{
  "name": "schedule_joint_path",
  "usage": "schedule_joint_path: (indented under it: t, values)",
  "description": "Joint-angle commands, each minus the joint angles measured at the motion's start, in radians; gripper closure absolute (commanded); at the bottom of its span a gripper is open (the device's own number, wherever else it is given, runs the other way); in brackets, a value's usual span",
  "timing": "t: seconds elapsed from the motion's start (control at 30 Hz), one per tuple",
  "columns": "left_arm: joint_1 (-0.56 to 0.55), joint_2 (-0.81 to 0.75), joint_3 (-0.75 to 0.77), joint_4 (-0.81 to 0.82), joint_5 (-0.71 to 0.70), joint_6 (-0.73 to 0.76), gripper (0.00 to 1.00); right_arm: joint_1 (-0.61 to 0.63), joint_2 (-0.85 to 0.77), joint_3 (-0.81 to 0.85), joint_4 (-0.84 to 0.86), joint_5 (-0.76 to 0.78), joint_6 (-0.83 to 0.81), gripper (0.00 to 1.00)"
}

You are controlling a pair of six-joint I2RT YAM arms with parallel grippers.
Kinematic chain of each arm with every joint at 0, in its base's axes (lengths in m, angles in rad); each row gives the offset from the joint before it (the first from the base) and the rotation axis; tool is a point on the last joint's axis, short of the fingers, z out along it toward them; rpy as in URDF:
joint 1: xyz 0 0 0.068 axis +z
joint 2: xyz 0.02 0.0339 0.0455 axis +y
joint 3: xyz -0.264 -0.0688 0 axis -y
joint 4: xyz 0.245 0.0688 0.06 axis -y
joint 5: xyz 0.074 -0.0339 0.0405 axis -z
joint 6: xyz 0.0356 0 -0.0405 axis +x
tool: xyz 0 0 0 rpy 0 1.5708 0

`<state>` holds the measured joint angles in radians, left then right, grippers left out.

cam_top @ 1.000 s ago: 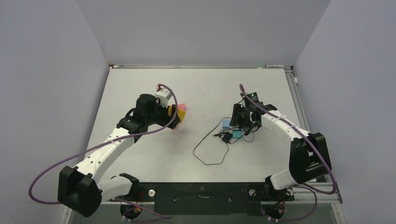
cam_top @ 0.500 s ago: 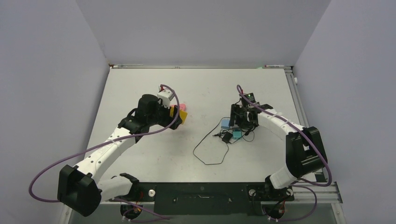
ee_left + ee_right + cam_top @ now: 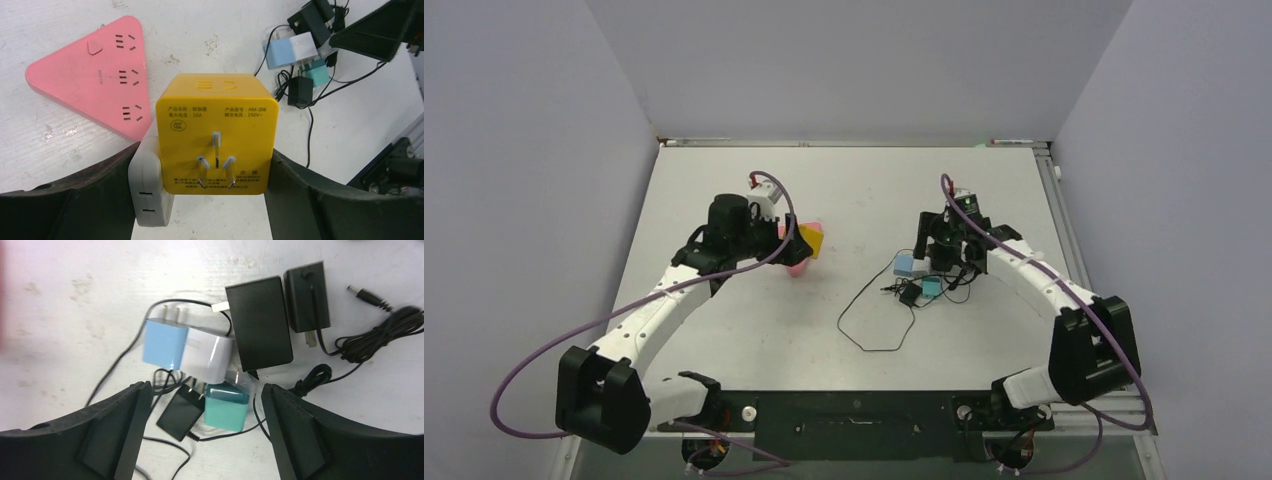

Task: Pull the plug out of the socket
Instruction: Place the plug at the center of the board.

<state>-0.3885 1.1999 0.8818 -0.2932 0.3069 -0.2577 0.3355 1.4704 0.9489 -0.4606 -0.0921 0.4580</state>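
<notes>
The left gripper (image 3: 205, 150) has its jaws closed on the yellow socket cube (image 3: 215, 120), with the white plug (image 3: 150, 200) pressed between one jaw and the cube's side. This pair hangs over the left half of the bench (image 3: 874, 190), nearer to the far edge than to the near one, and well above the pink power strip (image 3: 95, 85). The right gripper (image 3: 205, 387) has its jaws wide apart with nothing between them. It hovers over the loose chargers (image 3: 185, 352) on the right half, well apart from the cube. The step in hand seems to be bringing the right jaws across to take the plug. To do it well, they should close on the plug's free faces and pull straight away from the cube, without twisting, while the left holds firm. One left jaw lies on the plug's outer face and may block this pull. The cube turns its three-pin face toward the left wrist camera. The plug's long axis runs along the cube's side, parallel to the jaws. Its pins are hidden; I judge they enter sideways.
</notes>
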Motion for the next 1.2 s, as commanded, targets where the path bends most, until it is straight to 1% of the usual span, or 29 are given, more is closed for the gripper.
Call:
schedule_joint_path:
  t: [0.0,0.07,0.2,0.27,0.33,0.5,0.67,0.77,0.83,0.97,1.1,1.17]
  values:
    - [0.083,0.014,0.020,0.170,0.176,-0.133,1.00,0.013,-0.198,0.020,0.106,0.017,-0.023,0.13]
    - [0.105,0.029,0.020,0.186,0.232,-0.148,1.00,0.044,-0.268,0.004,0.162,-0.030,-0.075,0.09]
    - [0.118,0.099,0.060,0.141,0.331,-0.137,1.00,0.158,-0.389,-0.022,0.254,-0.123,-0.184,0.04]
    - [0.120,0.124,0.069,0.145,0.393,-0.139,1.00,0.231,-0.424,-0.030,0.295,-0.169,-0.206,0.03]
    - [0.120,0.142,0.072,0.165,0.459,-0.150,1.00,0.322,-0.440,-0.033,0.328,-0.168,-0.226,0.02]
    - [0.120,0.191,0.102,0.144,0.602,-0.144,1.00,0.506,-0.396,-0.011,0.345,-0.080,-0.295,0.02]
    - [0.119,0.204,0.114,0.139,0.709,-0.143,1.00,0.636,-0.309,0.008,0.351,0.027,-0.359,0.02]
    - [0.119,0.201,0.117,0.133,0.742,-0.136,1.00,0.706,-0.260,0.021,0.348,0.119,-0.397,0.03]
    - [0.116,0.195,0.118,0.128,0.753,-0.130,1.00,0.729,-0.246,0.017,0.359,0.182,-0.416,0.03]
    - [0.112,0.195,0.120,0.120,0.784,-0.126,1.00,0.729,-0.255,0.001,0.380,0.240,-0.436,0.02]
    - [0.086,0.206,0.122,0.117,0.813,-0.126,1.00,0.729,-0.261,-0.001,0.405,0.244,-0.450,0.00]
    - [0.070,0.205,0.124,0.115,0.818,-0.121,1.00,0.730,-0.248,0.011,0.407,0.233,-0.483,0.00]
